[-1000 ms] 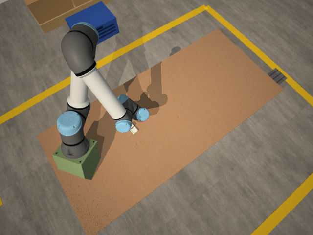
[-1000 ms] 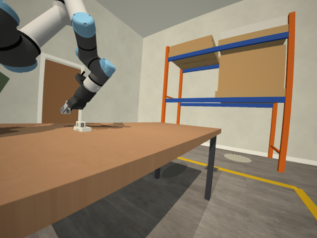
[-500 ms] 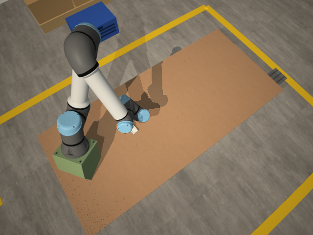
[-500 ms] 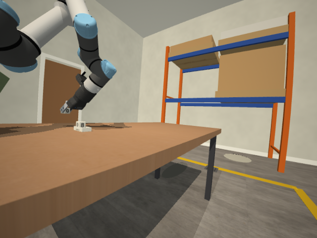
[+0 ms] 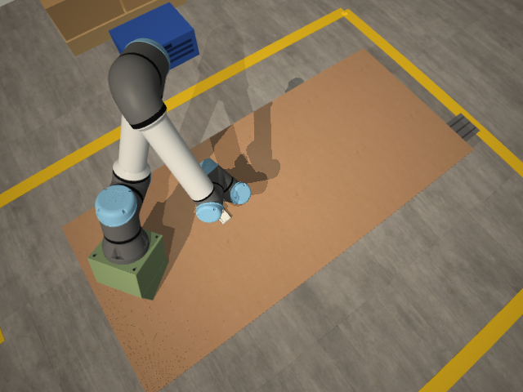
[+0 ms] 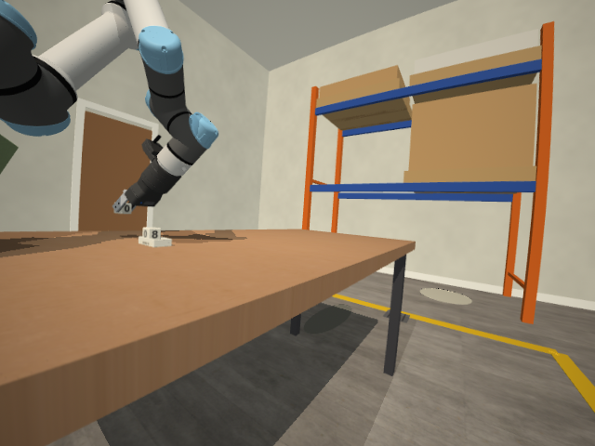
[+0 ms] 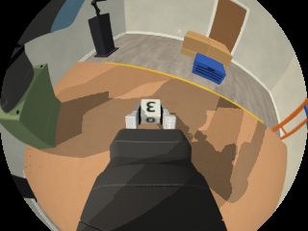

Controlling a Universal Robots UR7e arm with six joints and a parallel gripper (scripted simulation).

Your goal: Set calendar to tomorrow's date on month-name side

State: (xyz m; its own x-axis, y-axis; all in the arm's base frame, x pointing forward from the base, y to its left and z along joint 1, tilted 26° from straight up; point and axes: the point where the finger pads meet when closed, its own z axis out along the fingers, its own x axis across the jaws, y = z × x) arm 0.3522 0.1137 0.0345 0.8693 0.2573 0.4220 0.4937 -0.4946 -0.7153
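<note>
My gripper [image 6: 122, 206] [image 7: 150, 111] is shut on a white number cube [image 6: 126, 208] [image 7: 152, 107] and holds it tilted in the air, up and to the left of the tray. In the wrist view the cube's end face shows a 3 turned the wrong way; in the exterior view a side face shows a 0. The white calendar tray [image 6: 161, 242] [image 5: 225, 217] lies flat on the wooden table [image 6: 240, 273] [image 5: 337, 147]. The other cube [image 6: 153, 233] stands in the tray and shows an 8. In the top view the wrist hides the gripper and most of the tray.
The arm's green base [image 5: 127, 269] stands at the table's near-left corner. A blue box [image 5: 156, 31] and cardboard boxes sit on the floor behind it. An orange and blue rack [image 6: 432, 187] stands by the far wall, off the table.
</note>
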